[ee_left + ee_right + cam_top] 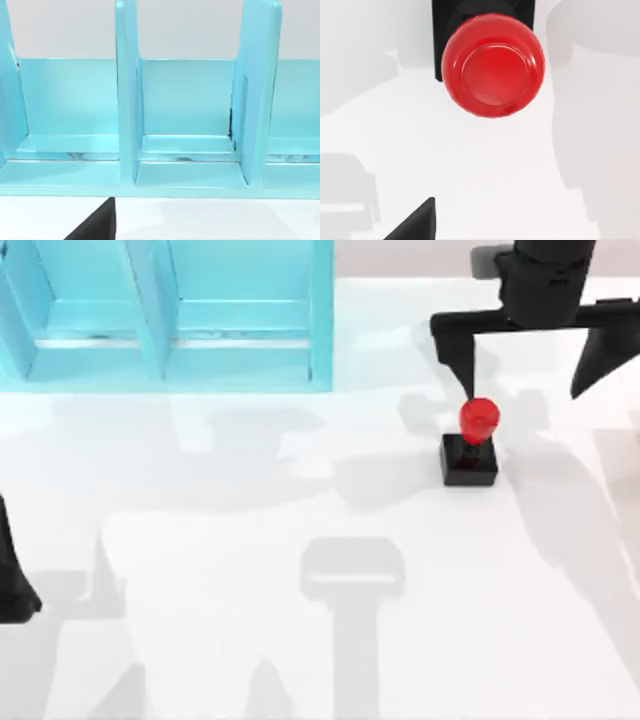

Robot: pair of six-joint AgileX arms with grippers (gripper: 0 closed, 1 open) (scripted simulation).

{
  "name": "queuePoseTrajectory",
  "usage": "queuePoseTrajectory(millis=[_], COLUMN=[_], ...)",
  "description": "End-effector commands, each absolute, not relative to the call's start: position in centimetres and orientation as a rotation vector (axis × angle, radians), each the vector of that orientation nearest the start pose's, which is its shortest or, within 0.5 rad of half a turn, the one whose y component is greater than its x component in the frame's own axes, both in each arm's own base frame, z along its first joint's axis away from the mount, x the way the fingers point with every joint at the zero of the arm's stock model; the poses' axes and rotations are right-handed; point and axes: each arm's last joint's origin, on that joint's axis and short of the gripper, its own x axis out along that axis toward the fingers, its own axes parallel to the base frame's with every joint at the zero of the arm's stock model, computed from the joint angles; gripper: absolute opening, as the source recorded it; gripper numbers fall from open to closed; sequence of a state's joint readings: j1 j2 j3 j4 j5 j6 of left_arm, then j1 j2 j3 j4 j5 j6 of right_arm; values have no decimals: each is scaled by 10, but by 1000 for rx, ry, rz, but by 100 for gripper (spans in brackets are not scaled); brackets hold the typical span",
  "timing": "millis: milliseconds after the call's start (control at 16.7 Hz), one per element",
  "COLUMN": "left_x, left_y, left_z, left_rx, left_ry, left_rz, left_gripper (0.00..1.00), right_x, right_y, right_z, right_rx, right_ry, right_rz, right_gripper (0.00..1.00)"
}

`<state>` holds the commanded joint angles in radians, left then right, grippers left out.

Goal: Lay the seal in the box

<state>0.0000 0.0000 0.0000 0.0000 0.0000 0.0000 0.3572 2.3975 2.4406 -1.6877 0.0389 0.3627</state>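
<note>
The right gripper (528, 365) hangs above the table's far right area with its two black fingers (458, 350) spread wide and holding nothing. In the top view one fingertip points down just beside the red knob, on its far side; the other finger stands well apart toward the table's right edge. The gripper's midline therefore lies to the right of the seal (472, 445) and slightly toward the far edge. The jaws do not yet straddle it.

The seal stands upright on the table (300, 660), right of centre and nearer the far edge than the near one. Its black square base rests flat on the surface, and the knob handle rises straight up, so the long axis is vertical. The right wrist view looks down onto the rounded top of the knob (492, 65), with the base showing behind it.

Judgement: the coming move depends on shifting the right gripper toward the table's left and a little toward the near edge, until the knob sits between the fingers, then lowering and closing. The right arm is clearly the nearer one.

The box (170, 310), a light blue container with upright dividers, sits at the table's far left corner, well apart from the seal. None of its visible compartments holds anything.

The left arm (12, 585) is parked at the table's left edge, near the front. Its wrist camera faces the box compartments (187, 150); whether its fingers are open or closed cannot be told.
</note>
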Motion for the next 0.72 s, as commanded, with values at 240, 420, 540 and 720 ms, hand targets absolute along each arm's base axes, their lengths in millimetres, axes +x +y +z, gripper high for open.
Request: queuePoseTrajectory(millis=[240,420,540,720], left_x=[106,106,106,106], left_y=[-1,-1,-1,-1], left_z=[160,160,160,160], left_rx=[0,0,0,0], left_ry=[0,0,0,0], left_rz=[0,0,0,0], left_gripper=[100,100,100,100], right_x=[440,444,444,444], right_y=[174,177,177,177], right_z=[249,250,250,250], right_rx=[-14,5,8,8], right_ry=[1594,1575,1571,1571], right_rz=[-23,-10,-8,-8], right_gripper=[100,100,100,100])
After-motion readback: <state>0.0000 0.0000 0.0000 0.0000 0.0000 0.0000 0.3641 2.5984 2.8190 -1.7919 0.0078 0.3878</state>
